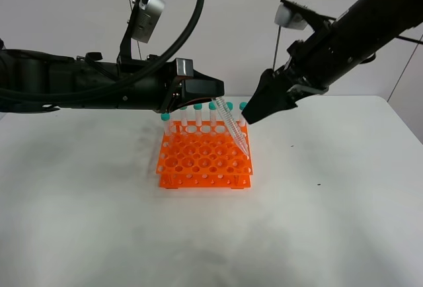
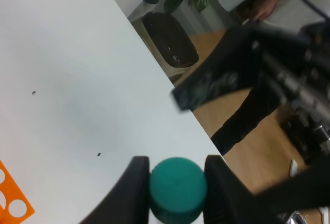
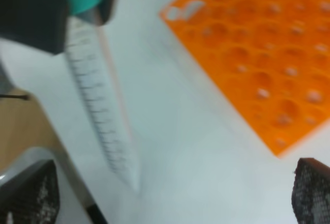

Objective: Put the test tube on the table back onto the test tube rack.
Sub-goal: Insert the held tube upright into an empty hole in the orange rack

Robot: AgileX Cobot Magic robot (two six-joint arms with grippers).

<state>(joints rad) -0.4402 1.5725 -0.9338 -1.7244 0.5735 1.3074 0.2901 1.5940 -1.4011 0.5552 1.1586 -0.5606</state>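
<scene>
My left gripper is shut on the teal cap of the test tube and holds it tilted above the right part of the orange test tube rack, tip low near the rack's right edge. The left wrist view shows the cap between the two black fingers. My right gripper is open and empty, just right of the tube. Its wrist view shows the graduated tube and the rack, with its own fingertips wide apart. The white table bears the rack.
Several identical teal-capped tubes stand upright in the rack's back row. The left wrist view shows the table's edge, with a dark chair, wooden floor and a person's legs beyond it.
</scene>
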